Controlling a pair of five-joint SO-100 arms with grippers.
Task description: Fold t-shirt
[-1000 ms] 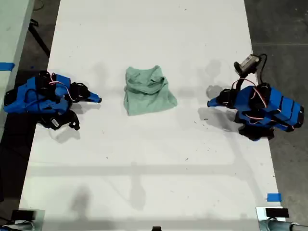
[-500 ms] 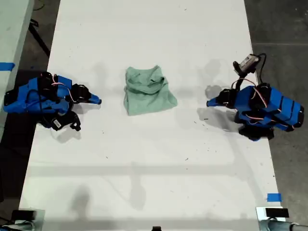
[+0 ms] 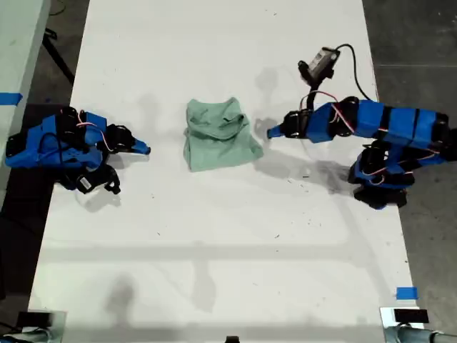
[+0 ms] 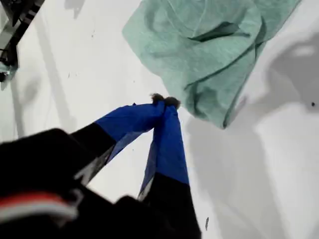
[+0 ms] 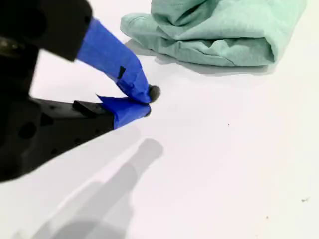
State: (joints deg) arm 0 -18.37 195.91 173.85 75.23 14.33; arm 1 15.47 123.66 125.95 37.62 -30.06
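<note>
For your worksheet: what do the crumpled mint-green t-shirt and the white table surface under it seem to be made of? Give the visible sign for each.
The crumpled mint-green t-shirt looks like soft, matte knit cloth, probably cotton: it bunches into rounded folds with no shine. The white table surface looks hard, smooth and flat, perhaps laminate or painted board: it shows faint scuffs, dark specks and soft shadows. The exact material cannot be told.

No text, label, brand, number or sign can be read in any of the views.

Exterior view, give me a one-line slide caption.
Two blue arms flank a crumpled mint t-shirt on a white table; my right gripper nears its edge.
</note>
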